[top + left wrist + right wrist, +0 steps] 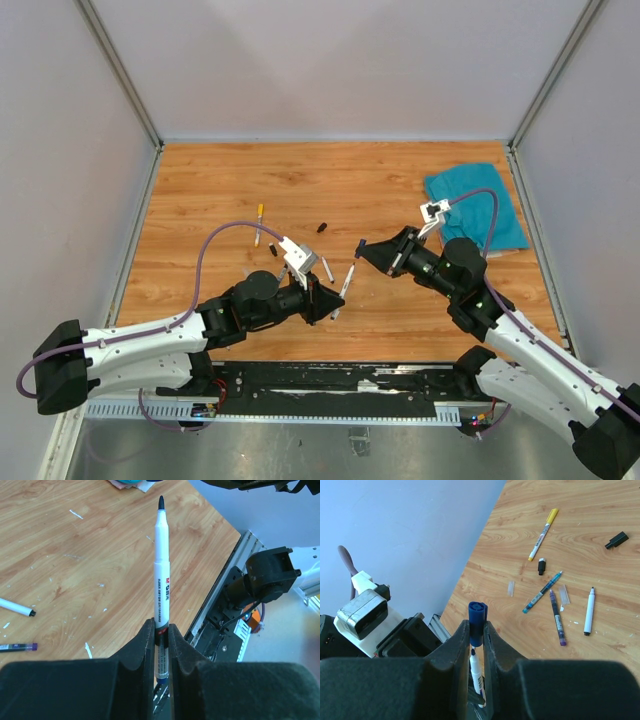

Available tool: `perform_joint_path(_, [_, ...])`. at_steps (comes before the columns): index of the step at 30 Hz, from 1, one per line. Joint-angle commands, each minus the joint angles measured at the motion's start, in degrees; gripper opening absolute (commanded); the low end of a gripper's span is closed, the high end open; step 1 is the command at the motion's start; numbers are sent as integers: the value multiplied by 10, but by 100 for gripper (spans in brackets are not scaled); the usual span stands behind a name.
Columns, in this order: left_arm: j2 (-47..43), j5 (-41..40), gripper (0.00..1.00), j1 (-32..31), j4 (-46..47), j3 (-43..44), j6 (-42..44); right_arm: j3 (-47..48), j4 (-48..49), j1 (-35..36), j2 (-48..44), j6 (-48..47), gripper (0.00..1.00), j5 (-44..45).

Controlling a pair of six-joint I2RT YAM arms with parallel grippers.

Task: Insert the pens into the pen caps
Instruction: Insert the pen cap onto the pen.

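Above the near middle of the worktop (220, 180) I have both arms raised and facing each other. My left tool (160, 627) is clenched on a white pen (161, 580). It grips the pen low on the barrel, and the dark tip sticks out past the fingers, uncapped. From overhead that tip points toward the right arm. My right tool (476, 625) is clamped on a blue cap (477, 614), which pokes out between the finger ends. In the top view the pen tip and the cap are near each other but apart.

Lying loose on the wood in the right wrist view:
- a yellow-ended pen (543, 541) farthest out
- a black cap (616, 540) off to its right
- a small black cap (541, 566) just below the yellow-ended pen's tip
- a blue pen (542, 592) and a purple pen (556, 611), their ends close together
- a second white pen (589, 611) with a dark tip, beside them
- two pale scraps (511, 588) among these pens

A teal cloth (470, 200) sits at the far right of the worktop, well apart from the pens.
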Motion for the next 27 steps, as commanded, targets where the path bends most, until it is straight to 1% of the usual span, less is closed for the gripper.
perform_joint_path(1, [-5,-7,0,-8,19,9,8,-5,17,-11,-8,5,1,-18])
perform_joint_path(19, [-1,-12,1,-8,16,13,7,-20,20,-11,-6,4,1,-44])
perform_joint_path(27, [3,-14,0,-8,15,17,5,-28,37,-11,6,3,1,-71])
